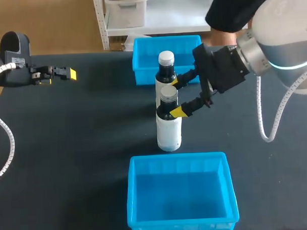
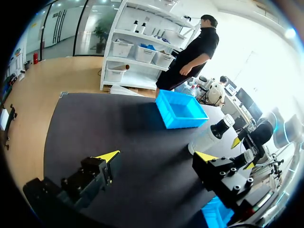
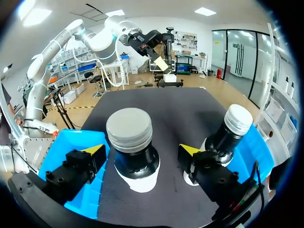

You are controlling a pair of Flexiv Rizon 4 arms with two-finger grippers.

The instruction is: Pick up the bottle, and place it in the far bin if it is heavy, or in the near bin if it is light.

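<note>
step: grasp | right claw open, empty, straddling neck of front bottle | bottle upright on tabletop between far bin and near bin | advice: to be closed squarely under cap, rear bottle not nudged | left claw open, empty

I see a matt black bench, glossy blue plastic on the near bin, and a dark, shiny front bottle with a smooth white label and a matt grey cap.
</note>
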